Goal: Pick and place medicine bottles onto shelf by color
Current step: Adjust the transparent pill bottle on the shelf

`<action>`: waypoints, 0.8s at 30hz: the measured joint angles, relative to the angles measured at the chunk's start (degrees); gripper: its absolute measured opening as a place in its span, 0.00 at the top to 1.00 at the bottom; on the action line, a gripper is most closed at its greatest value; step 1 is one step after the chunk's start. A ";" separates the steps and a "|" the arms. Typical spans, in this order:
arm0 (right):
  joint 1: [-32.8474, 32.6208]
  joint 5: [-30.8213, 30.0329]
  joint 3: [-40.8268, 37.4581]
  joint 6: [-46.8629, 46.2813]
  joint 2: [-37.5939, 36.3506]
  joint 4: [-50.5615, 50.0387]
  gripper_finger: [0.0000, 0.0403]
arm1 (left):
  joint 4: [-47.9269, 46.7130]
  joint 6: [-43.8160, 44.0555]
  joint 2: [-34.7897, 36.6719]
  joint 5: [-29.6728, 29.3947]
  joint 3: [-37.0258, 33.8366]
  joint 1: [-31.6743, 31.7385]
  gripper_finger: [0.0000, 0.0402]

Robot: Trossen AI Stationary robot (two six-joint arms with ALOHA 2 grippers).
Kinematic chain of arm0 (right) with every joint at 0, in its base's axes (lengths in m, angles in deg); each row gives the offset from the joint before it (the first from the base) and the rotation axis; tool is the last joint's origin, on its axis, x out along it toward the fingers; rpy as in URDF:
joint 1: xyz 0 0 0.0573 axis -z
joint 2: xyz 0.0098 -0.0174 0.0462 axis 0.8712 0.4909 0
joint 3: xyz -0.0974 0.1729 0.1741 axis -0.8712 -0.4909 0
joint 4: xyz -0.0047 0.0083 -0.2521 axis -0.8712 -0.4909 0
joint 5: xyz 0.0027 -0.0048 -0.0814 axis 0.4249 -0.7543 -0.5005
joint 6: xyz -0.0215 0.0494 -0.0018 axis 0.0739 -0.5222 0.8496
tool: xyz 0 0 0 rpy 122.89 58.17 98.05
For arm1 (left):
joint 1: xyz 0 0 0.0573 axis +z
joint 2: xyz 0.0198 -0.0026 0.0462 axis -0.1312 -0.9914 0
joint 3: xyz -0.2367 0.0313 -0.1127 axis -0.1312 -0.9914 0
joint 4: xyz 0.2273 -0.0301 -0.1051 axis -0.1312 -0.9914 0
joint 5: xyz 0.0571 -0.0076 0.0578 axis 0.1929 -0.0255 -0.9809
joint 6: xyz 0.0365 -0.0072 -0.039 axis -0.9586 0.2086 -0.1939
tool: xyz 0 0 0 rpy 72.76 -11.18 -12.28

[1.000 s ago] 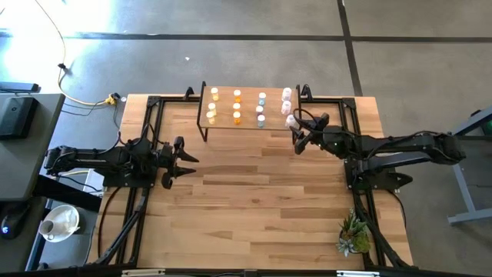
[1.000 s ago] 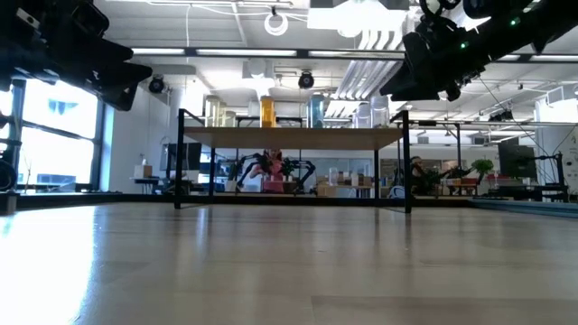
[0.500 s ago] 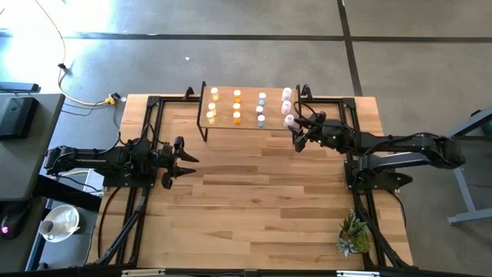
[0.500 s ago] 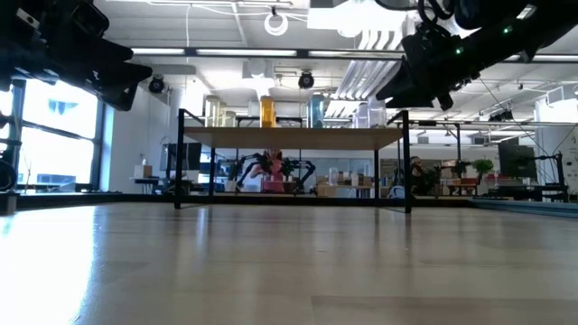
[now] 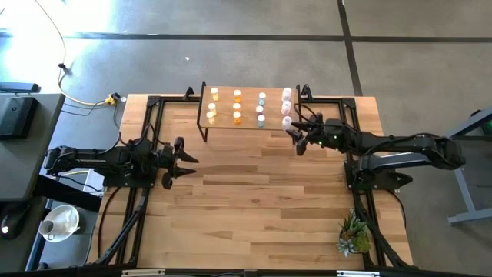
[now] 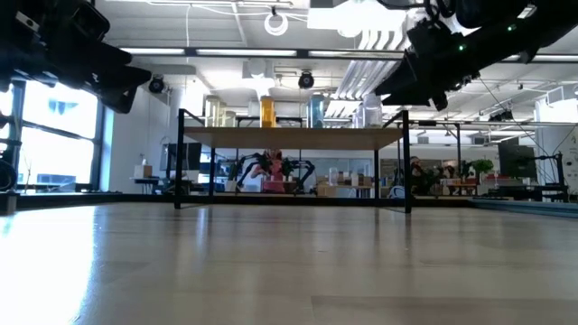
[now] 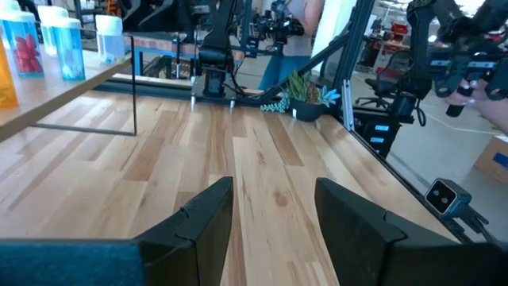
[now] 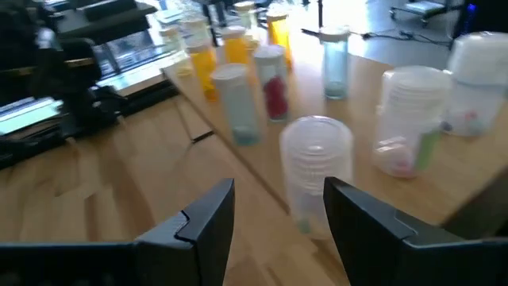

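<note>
Right wrist view, right gripper (image 8: 274,218) jaws apart, clear bottle (image 8: 317,171) between them at shelf (image 8: 373,199) edge, unclamped.

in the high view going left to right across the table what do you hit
left gripper → shelf, bearing a yellow bottle column, orange column, bluish column, pink column → right gripper, jaws open at the pink column's near end.

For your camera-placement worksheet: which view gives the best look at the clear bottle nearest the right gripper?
The right wrist view: the clear bottle stands on the shelf edge just beyond the open right gripper. The high view shows only its tiny cap; the low view a partial side view; the left wrist view misses it.
</note>
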 joint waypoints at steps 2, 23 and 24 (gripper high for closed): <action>-1.62 0.22 0.01 1.03 -0.65 -0.31 0.54 | -0.65 -0.02 0.00 0.11 0.02 0.01 0.58; -5.60 0.24 -2.46 4.92 -1.84 0.24 0.54 | -0.55 -2.99 0.00 -3.21 0.02 0.01 0.58; -5.20 0.50 -2.46 4.71 -1.04 0.42 0.54 | -0.52 -2.97 0.00 -3.27 0.02 0.01 0.58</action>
